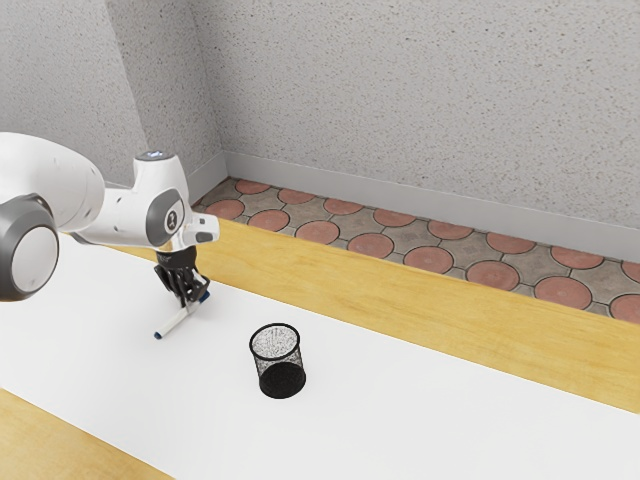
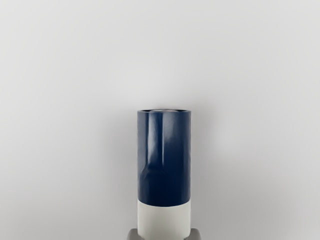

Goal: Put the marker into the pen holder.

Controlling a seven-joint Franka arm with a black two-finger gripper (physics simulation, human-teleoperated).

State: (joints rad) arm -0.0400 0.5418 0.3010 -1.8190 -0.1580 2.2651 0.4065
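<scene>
You are working the grasp step: the gripper [image 1: 190, 302] is clamping the marker [image 1: 175, 323], w/ the fingertips [image 2: 196, 234] bearing on both sides of its white body [image 2: 164, 220], close to the blue end [image 2: 164, 160]. Marker pos.: at the exterior view's left, slanting near-left to far-right, low over the white surface [image 1: 400, 400]; whether it is touching down along its length, you cannot tell from here. The pen holder [image 1: 282, 382] is standing upright, to the right of the marker & nearer, well apart from it. Insertion is pending. For the next op., you are prob. needing a straight lift, then a transfer right & near at a ht. clearing the rim [image 1: 275, 358], then a wrist rotation bringing the marker approx. vert. over the opening, then lowering & release. Caution: w/ the grip sitting toward one end, the long free portion is likely to swing or slip under rotation, & a low approach is risking contact w/ the holder & a tip-over. Re surface: the white area is running btwn a far wood strip [image 1: 400, 295] & a near-left wood section [image 1: 50, 450]. Re room: round reddish tiles [image 1: 370, 245] are covering the floor beyond, w/ a pale baseboard [image 1: 400, 199] & a speckled grey wall [image 1: 400, 90] rising behind.
</scene>
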